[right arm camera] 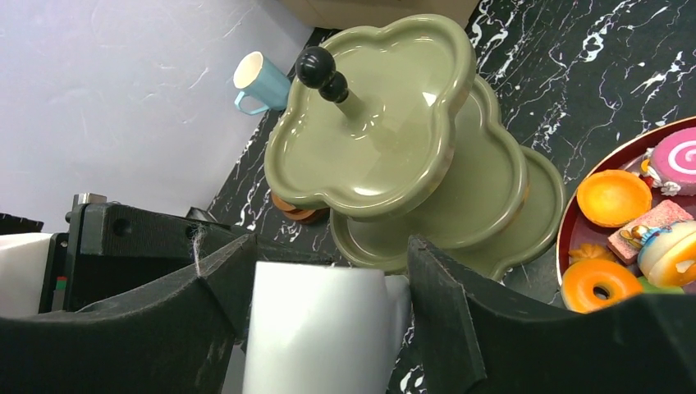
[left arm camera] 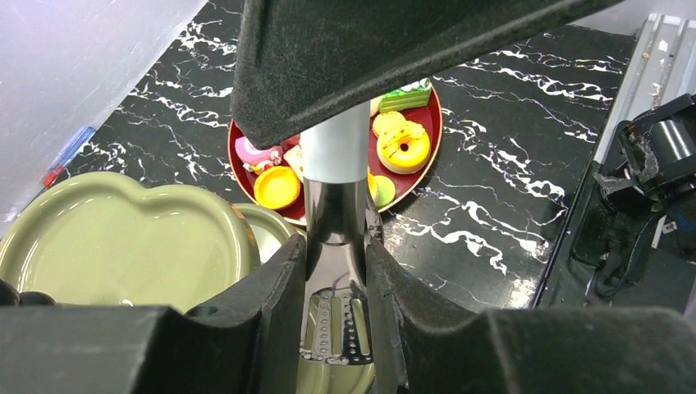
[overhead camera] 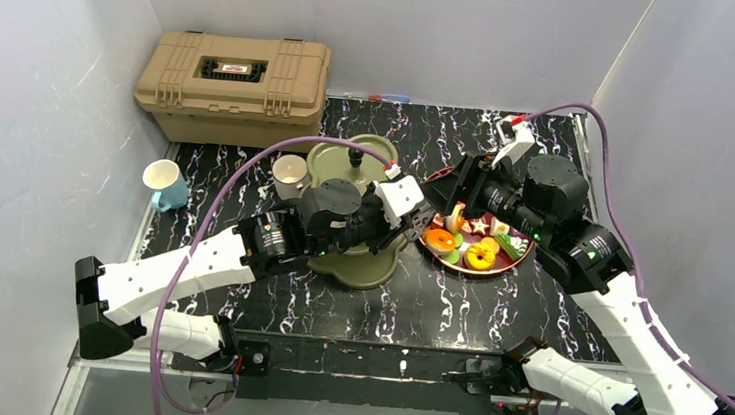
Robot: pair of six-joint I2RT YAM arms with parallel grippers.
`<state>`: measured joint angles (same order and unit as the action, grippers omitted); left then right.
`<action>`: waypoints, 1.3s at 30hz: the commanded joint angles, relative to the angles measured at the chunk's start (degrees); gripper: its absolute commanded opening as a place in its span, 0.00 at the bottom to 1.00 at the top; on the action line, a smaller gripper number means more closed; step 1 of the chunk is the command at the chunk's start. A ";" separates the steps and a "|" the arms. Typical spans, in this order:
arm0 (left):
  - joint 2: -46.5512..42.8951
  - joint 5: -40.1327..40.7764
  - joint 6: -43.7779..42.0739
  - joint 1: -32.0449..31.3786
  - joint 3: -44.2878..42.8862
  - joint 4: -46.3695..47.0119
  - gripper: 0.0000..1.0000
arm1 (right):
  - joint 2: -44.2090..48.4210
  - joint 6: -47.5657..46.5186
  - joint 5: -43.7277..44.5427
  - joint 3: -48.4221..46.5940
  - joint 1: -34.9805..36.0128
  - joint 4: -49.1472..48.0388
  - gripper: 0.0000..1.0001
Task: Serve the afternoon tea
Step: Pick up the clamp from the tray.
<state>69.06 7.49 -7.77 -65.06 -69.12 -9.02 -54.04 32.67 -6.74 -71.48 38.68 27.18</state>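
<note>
We see left jaws clenched on a slotted metal utensil (left arm camera: pixel 335 222) | right jaws spread about its white end | olive stand (overhead camera: pixel 327 164) mid-desk (overhead camera: pixel 495 309), just left of the red plate (right arm camera: pixel 628 154) holding toy pastries (overhead camera: pixel 480 256)

The black, white-veined worktop (overhead camera: pixel 495 309) carries the olive-green stand (overhead camera: pixel 368 268) just below the left fingers (left arm camera: pixel 246 328). The dark-red plate (right arm camera: pixel 570 246) sits beside the right fingers (right arm camera: pixel 460 328). Well left of both are the blue cup (overhead camera: pixel 166 188) and tan toolbox (overhead camera: pixel 234 80).
</note>
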 commanded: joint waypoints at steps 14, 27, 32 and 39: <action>-2.32 2.91 -5.11 -0.27 1.54 8.07 0.00 | -1.09 1.56 -4.14 0.66 0.30 2.82 0.77; -2.76 -1.33 -2.88 -0.24 2.10 6.27 0.00 | -1.45 2.27 -4.28 1.34 0.35 -1.60 0.64; -2.82 -2.70 -2.00 -0.25 2.20 6.11 0.00 | -2.63 2.78 -4.18 1.09 0.33 -4.37 0.69; -3.46 -2.49 -2.66 -0.25 2.46 5.86 0.00 | -3.44 2.64 -4.42 1.01 0.33 -4.46 0.56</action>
<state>67.79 8.67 -9.98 -64.58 -66.76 -6.44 -57.52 34.50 -8.05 -69.95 38.39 26.83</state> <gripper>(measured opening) 0.276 0.612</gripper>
